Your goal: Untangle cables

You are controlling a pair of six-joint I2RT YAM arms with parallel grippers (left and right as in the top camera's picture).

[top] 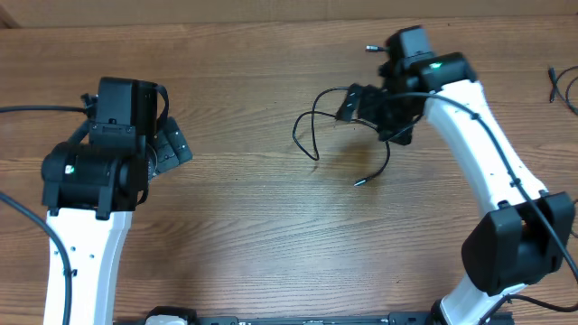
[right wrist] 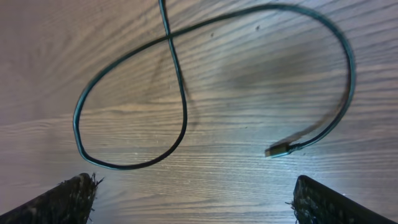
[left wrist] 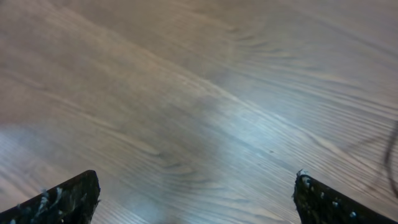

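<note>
Lying looped below the right tool [right wrist: 196, 202], cable [right wrist: 185, 115], jaws spread wide

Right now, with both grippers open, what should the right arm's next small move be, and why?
Probably lower the right gripper onto the black cable near its plug end. Its jaws stand open and empty, the cable crosses itself into a loop just beneath, and the plug end lies free on the table, so gripping there looks the easiest way to draw the loop out.
</note>
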